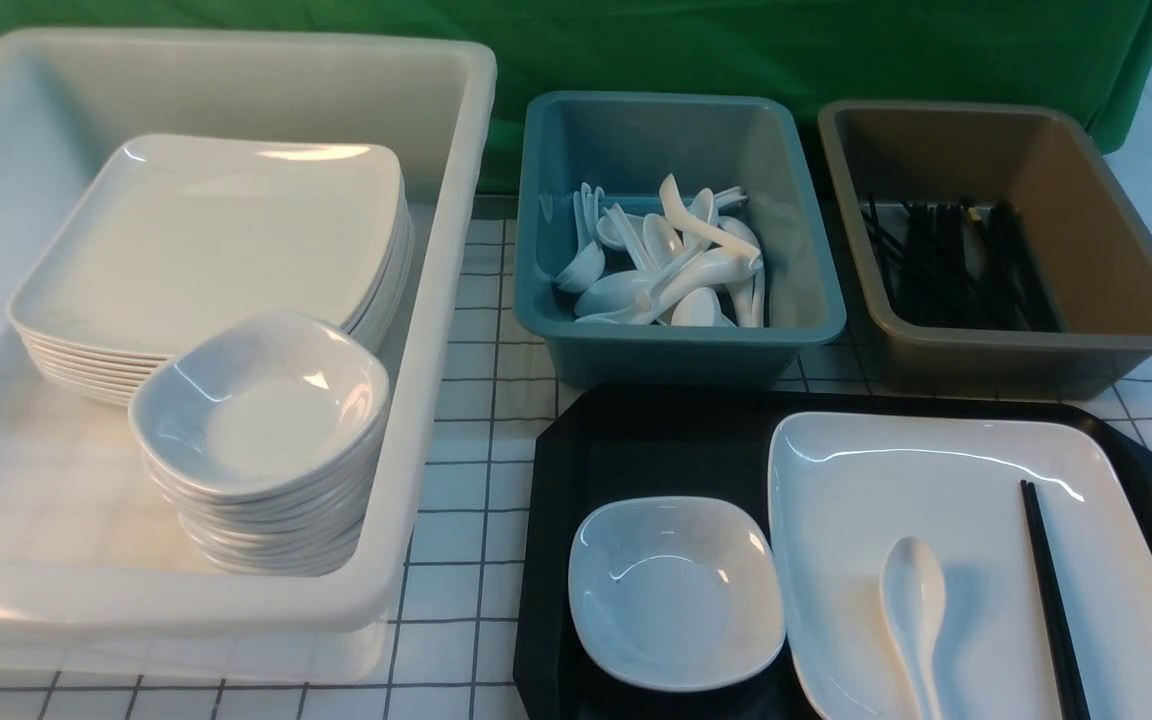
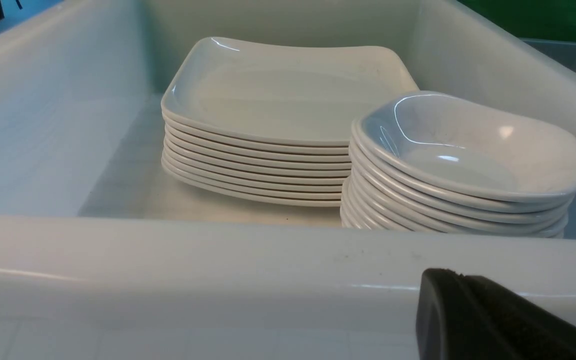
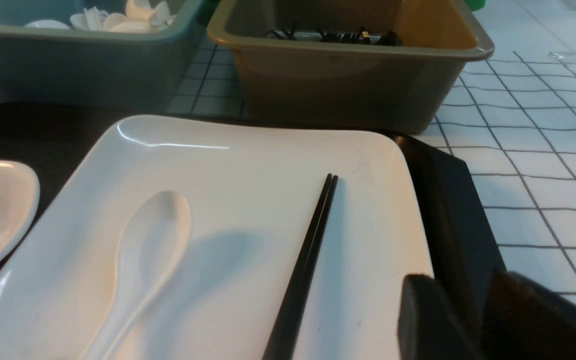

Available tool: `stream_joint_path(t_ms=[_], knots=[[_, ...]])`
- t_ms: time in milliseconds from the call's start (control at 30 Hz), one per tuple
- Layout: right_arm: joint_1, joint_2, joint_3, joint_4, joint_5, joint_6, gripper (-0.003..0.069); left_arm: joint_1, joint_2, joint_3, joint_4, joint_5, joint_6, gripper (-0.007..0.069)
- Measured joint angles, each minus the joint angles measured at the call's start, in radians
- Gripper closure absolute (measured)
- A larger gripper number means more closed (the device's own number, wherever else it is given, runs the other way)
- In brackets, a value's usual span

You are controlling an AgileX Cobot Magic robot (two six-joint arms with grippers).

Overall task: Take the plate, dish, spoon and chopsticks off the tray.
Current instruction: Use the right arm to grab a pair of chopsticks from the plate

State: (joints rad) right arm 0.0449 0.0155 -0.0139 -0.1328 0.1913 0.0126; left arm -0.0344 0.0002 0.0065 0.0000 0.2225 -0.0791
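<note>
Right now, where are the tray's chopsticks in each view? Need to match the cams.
Front view: chopsticks at lower right, lying on the plate, right of the spoon.
Left wrist view: not in it.
Right wrist view: on the same plate, between the spoon and the right pincer.
Shared landmark: the teal bin, only a sliver in the left wrist view.

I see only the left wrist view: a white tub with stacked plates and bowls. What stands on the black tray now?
Observer: The tray holds a small dish and a large plate, side by side.
Operator: Where are the spoon and chopsticks?
Observer: Both lie on the plate, the spoon apart from the chopsticks.
Operator: Is the right claw holding anything?
Observer: No, the right claw is open and empty, near the plate's edge.
</note>
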Motion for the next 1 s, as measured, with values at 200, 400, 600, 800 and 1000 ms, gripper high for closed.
stream_joint_path(t_ms=[200,400,600,800,1000], knots=[[0.0,0.0,0.0,0.0,0.0,0.0,0.0417,0.0,0.0,0.0,0.0,0.0,0.0,0.0603],[0.0,0.0,0.0,0.0,0.0,0.0,0.0417,0.0,0.0,0.0,0.0,0.0,0.0,0.0603],[0.0,0.0,0.0,0.0,0.0,0.0,0.0417,0.0,0.0,0.0,0.0,0.0,0.0,0.0603],[0.0,0.0,0.001,0.0,-0.008,0.0,0.0417,0.0,0.0,0.0,0.0,0.0,0.0,0.0603],[0.0,0.0,0.001,0.002,-0.011,0.04,0.0417,0.0,0.0,0.0,0.0,0.0,0.0,0.0603]])
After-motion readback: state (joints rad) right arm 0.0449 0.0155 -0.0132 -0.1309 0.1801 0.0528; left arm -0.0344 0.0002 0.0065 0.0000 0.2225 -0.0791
